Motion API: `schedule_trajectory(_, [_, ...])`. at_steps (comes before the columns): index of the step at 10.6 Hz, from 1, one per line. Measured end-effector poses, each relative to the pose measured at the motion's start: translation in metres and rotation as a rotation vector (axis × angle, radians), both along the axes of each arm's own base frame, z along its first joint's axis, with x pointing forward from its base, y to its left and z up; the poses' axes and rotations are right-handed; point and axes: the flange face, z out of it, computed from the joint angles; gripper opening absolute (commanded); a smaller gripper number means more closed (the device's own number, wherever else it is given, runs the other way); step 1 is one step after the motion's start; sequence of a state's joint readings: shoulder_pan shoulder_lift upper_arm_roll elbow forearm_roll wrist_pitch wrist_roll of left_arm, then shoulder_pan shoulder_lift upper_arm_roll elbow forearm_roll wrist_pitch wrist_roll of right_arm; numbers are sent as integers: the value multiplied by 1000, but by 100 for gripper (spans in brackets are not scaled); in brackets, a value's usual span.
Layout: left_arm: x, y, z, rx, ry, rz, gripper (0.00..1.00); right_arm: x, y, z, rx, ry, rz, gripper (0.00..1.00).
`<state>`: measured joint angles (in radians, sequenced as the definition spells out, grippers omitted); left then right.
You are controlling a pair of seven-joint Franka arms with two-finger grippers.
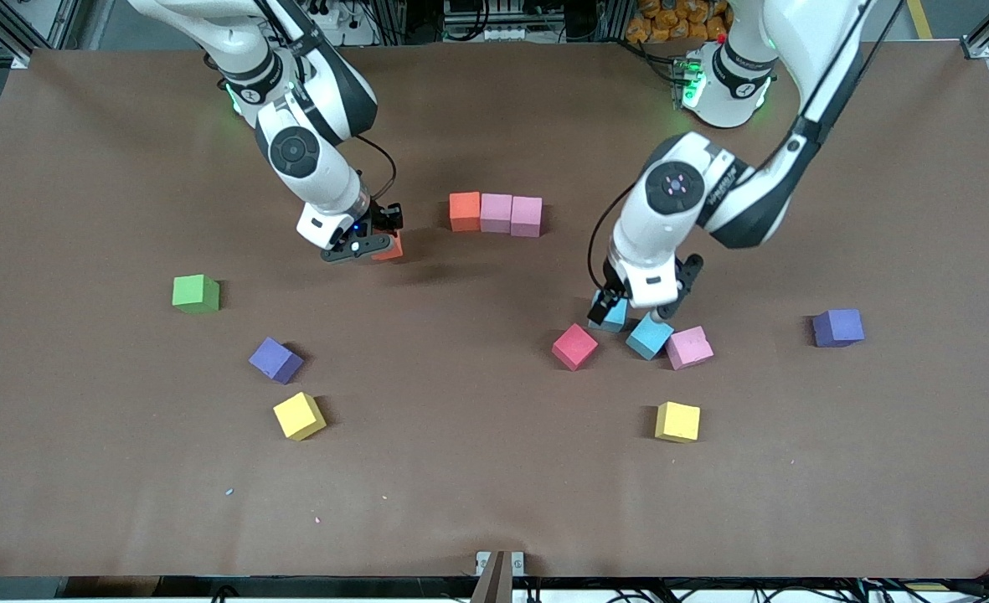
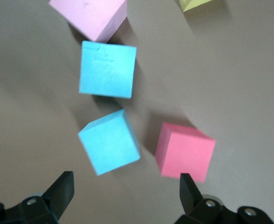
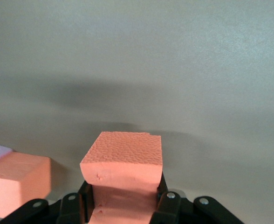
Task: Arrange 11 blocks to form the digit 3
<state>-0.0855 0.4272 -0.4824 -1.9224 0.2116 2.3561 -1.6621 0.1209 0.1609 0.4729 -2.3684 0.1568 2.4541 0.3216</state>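
— What kind of place am I working in?

— A robot lab. My two white arms are fixed at the edge of a big table (image 1: 494,502) with a plain brown cover.

— What else shows it?

— Metal frame bars (image 1: 8,29) stand at the corners, and black cables (image 1: 921,586) hang along the edge. Little foam cubes (image 1: 299,415) in bright colors lie around like toys for practice

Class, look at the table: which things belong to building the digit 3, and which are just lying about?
For the job: started row; held orange cube in the shut right gripper; two light blue cubes under the open left gripper; loose red cube, pink cube, yellow cubes, purple cubes.
Lying about: green cube.
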Motion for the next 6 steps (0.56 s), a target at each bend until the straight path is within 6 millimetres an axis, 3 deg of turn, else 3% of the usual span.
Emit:
schedule_trajectory(3, [23, 7, -39, -15, 64, 117, 100, 12, 26, 7, 15, 12, -116, 0])
schedule_trajectory(6, [18, -1, -58, -4, 113, 231, 100, 18, 66, 2, 28, 32, -181, 0])
